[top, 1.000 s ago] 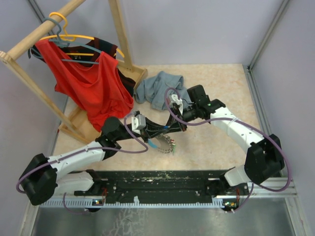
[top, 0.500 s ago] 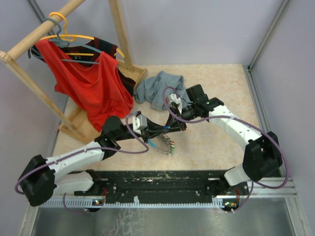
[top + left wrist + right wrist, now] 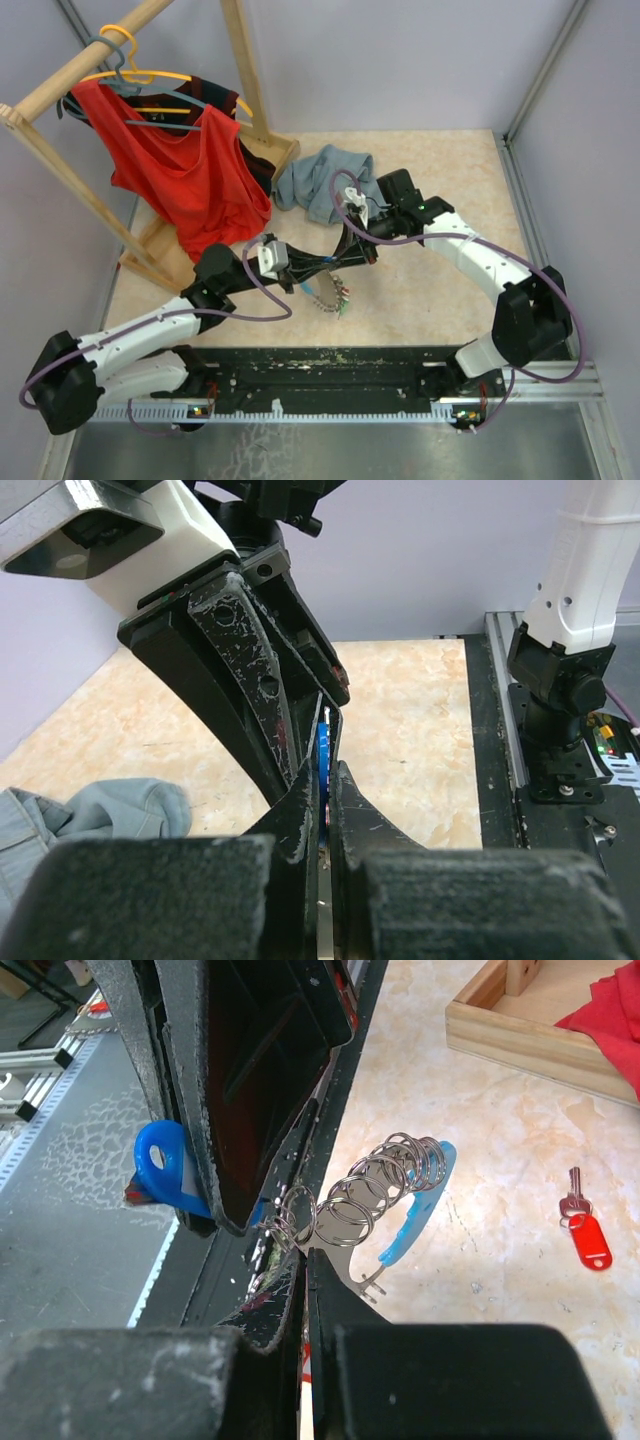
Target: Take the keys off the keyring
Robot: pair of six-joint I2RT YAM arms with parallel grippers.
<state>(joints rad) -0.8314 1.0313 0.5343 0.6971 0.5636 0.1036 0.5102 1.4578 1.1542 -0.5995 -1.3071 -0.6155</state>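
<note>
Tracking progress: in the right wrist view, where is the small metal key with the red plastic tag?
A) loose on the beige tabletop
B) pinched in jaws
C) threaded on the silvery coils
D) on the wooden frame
A: the red-tagged metal key lies alone on the beige tabletop, clear of the light blue keyring.

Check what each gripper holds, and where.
Left gripper: blue-headed key, by its plastic head. Right gripper: keyring, by the silvery metal end beside its rings.

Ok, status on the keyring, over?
Left gripper shut on blue plastic key head. Right gripper shut on silvery chain of light-blue keyring. One red-headed key loose on table.
</note>
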